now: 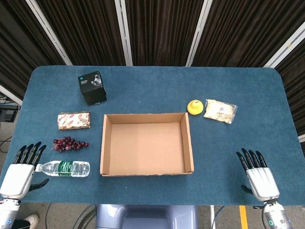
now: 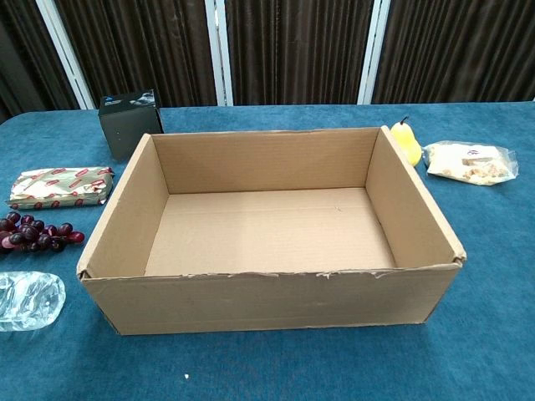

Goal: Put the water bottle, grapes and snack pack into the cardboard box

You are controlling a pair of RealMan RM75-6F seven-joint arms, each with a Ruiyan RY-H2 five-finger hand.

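Nothing is packed yet: all 3 items are still yours to move. From the open brown cardboard box (image 1: 146, 144) at the middle of the blue surface (image 1: 152, 86), the red-patterned snack pack (image 1: 74, 120) lies at 10 o'clock, the dark red grapes (image 1: 69, 144) at 9, and the clear plastic water bottle (image 1: 63, 168) with a green label at 8, lying on its side. Your left robot hand (image 1: 22, 171) rests just beside the bottle's cap, fingers apart, holding nothing. The box is empty. Your right robot hand (image 1: 258, 172) at 4 o'clock is likewise spread and empty.
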